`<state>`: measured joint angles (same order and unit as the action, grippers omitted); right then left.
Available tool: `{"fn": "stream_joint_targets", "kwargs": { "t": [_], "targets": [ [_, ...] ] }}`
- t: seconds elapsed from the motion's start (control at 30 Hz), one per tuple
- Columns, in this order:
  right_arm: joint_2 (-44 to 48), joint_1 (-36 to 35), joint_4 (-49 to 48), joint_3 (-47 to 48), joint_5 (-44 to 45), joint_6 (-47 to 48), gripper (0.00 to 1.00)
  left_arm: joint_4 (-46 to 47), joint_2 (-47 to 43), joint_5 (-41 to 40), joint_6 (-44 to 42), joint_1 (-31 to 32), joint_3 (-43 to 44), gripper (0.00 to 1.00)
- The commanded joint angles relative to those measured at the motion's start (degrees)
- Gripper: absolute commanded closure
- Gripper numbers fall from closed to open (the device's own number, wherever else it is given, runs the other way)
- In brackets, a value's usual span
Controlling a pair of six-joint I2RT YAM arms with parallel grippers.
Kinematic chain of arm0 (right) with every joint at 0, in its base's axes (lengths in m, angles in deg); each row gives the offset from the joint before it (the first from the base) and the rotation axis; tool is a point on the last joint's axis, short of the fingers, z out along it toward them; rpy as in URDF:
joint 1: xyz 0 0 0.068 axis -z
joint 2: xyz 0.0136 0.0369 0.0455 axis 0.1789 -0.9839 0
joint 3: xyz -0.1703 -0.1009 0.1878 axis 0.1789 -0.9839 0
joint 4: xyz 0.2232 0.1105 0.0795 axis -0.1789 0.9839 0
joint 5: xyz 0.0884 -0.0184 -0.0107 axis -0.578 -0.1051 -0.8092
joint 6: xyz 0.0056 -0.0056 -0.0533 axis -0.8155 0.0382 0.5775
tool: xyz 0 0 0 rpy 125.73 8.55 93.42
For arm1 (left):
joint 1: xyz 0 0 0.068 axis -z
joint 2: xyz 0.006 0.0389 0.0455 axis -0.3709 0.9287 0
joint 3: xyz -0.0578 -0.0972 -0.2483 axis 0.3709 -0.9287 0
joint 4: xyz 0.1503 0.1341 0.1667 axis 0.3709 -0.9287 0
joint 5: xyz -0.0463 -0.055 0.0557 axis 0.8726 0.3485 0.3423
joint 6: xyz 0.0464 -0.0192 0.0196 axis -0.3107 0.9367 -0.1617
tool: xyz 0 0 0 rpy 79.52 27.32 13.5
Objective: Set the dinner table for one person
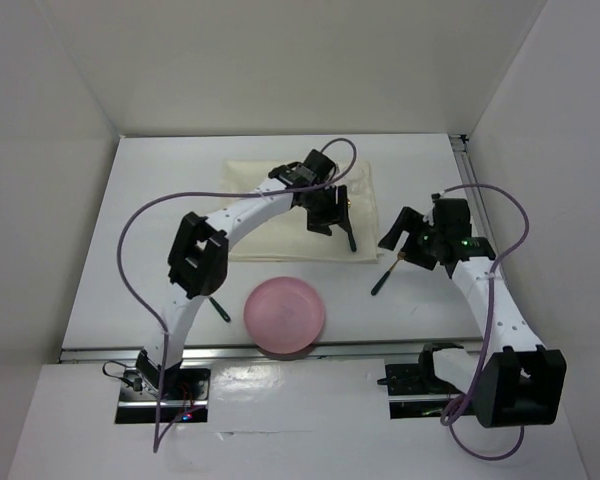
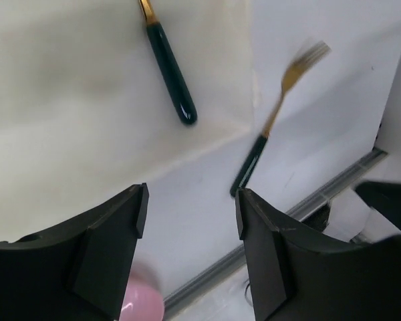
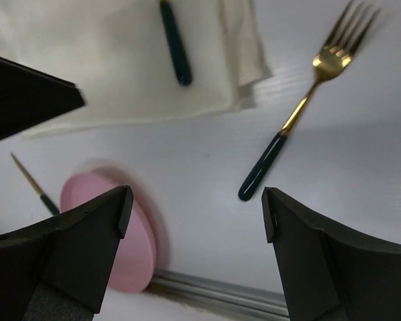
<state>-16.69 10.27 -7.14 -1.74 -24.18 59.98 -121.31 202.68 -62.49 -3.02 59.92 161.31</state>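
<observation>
The dinner table is a white tabletop with a metal rail along its near edge. A cream cloth lies at its middle back, and a round pink plate sits near the front rail. A utensil with a dark green handle rests on the cloth's right side. My left gripper hovers open above it with nothing between its fingers. A gold fork with a dark handle lies on the bare table right of the cloth. My right gripper hangs open and empty over it.
A third thin utensil with a dark handle lies left of the plate, close to the left arm. White walls stand around the table on three sides. The metal rail runs just in front of the plate.
</observation>
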Motion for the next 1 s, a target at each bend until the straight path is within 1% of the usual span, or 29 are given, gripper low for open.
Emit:
{"fn": "stream_joint_targets", "kwargs": {
  "t": [0.0,0.03,0.07,0.1,0.13,0.2,0.23,0.27,0.3,0.37,0.4,0.43,0.53,0.57,0.67,0.7,0.8,0.93,0.97],
  "targets": [
    [1.12,-4.34,-2.51,-2.93,-8.36,1.10,0.09,-6.25,-16.05,-7.03,-5.61,-0.18,-4.43,0.29],
    [1.11,-6.36,-3.30,-3.46,-8.89,0.05,0.09,-7.13,-18.53,-10.19,-6.31,-1.14,-5.94,0.30],
    [0.50,-8.82,-4.00,-3.99,-8.89,-0.57,0.08,-7.75,-21.08,-10.92,-6.32,-2.28,-7.60,0.30],
    [-0.29,-14.76,-4.70,-4.78,-8.28,-1.27,0.08,-8.45,-23.63,-11.80,-6.84,-4.73,-9.19,0.30],
    [-1.17,-17.69,-5.23,-4.79,-6.71,-1.88,0.07,-8.46,-28.79,-13.37,-6.85,-5.88,-12.51,0.30],
    [-5.36,-22.01,-5.85,-4.79,-6.70,-2.42,0.06,-7.85,-33.91,-15.14,-8.69,-9.13,-16.22,0.30],
    [-6.87,-25.68,-5.85,-4.00,-6.70,-3.20,0.06,-7.84,-36.29,-15.93,-9.39,-10.37,-19.63,0.31],
    [-8.37,-27.72,-6.46,-3.47,-6.70,-3.21,0.06,-7.84,-40.66,-17.76,-10.09,-11.77,-21.40,0.31],
    [-10.73,-29.83,-7.08,-3.47,-6.70,-3.73,0.06,-7.84,-42.79,-18.91,-10.88,-14.66,-22.99,0.31],
    [-13.03,-35.09,-8.40,-2.94,-4.17,-4.35,0.06,-8.36,-46.40,-21.20,-11.41,-17.92,-27.47,0.31],
    [-14.17,-36.34,-9.27,-2.42,-3.19,-4.96,0.06,-8.37,-49.38,-21.21,-11.42,-21.07,-28.53,0.33],
    [-16.62,-37.14,-10.50,-2.41,-2.57,-4.97,0.10,-9.33,-50.54,-21.73,-11.42,-22.58,-30.19,0.33],
    [-20.75,-38.55,-12.88,-2.41,-2.57,-4.97,0.17,-9.34,-55.01,-20.87,-11.42,-27.14,-33.01,0.34],
    [-21.73,-39.25,-14.36,-2.41,-2.57,-4.97,0.26,-9.34,-55.81,-19.99,-11.42,-28.12,-34.85,0.34],
    [-24.72,-40.57,-15.60,-2.41,-2.57,-4.97,0.41,-8.81,-57.75,-18.84,-11.42,-30.59,-36.71,0.35],
    [-25.25,-40.57,-15.61,-2.41,-2.57,-4.97,0.48,-8.81,-57.76,-18.23,-11.94,-31.11,-37.24,0.35],
    [-26.05,-41.10,-15.61,-1.80,-2.04,-4.44,0.56,-8.81,-57.76,-17.70,-12.55,-33.05,-37.24,0.35],
    [-26.05,-41.10,-13.42,0.66,-1.25,-3.82,0.76,-10.04,-57.76,-17.17,-14.31,-35.95,-34.35,0.35],
    [-26.05,-41.10,-12.80,1.36,-0.55,-3.30,0.88,-10.65,-57.76,-17.17,-14.32,-37.17,-34.34,0.35]
  ]
}}
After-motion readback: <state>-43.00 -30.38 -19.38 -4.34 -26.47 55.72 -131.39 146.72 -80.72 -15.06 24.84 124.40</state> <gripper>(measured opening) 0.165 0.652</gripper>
